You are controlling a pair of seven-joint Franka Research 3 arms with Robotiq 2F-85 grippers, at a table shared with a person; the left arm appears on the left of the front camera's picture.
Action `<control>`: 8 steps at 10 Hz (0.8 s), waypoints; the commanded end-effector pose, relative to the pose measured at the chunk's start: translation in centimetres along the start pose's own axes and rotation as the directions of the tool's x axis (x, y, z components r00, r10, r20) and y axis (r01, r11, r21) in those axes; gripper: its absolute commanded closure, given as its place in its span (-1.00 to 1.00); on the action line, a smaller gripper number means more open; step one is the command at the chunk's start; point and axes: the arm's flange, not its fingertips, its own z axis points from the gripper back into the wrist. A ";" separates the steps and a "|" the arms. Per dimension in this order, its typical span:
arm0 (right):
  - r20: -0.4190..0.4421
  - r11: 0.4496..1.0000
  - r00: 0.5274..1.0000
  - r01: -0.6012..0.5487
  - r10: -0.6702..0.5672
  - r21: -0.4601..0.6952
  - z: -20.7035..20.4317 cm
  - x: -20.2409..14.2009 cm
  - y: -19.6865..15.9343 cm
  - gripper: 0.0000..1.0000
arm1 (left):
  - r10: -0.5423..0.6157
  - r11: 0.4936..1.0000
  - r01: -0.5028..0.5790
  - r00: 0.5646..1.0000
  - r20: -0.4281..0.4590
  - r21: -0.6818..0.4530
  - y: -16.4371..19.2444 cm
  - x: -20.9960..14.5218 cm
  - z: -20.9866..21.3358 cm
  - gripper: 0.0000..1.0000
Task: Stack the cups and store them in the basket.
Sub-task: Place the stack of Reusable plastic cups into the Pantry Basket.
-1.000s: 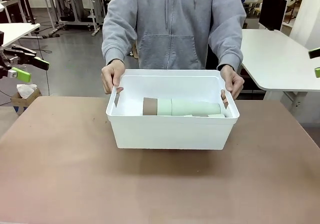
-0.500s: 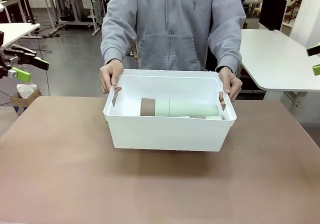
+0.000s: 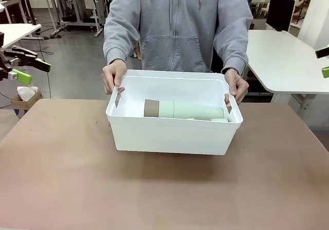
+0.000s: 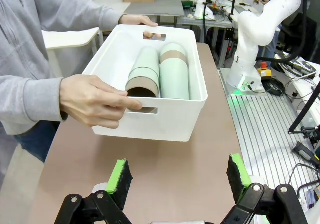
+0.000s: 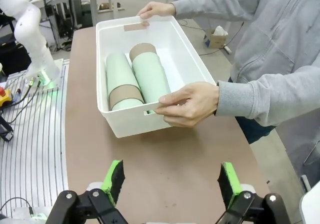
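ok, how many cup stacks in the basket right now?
2, lying side by side on their sides in the basket: one stack, the other stack beside it. Cups nested inside each can't be counted.

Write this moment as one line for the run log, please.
cups: two stacks lying in basket | person's hands: gripping both slot handles | left gripper: open, away | right gripper: open, away

From where I stand, no lettering, label, brand or number can be read on the basket [image 3: 172, 135], the cups [image 3: 190, 110] or the table [image 3: 164, 194] (all plain surfaces).
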 end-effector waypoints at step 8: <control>0.025 1.000 1.000 0.010 -0.010 -0.001 0.1 0.4 -0.2 -1.00 | 0.012 1.000 -0.012 1.000 -0.010 -0.004 -0.1 0.2 0.1 -1.00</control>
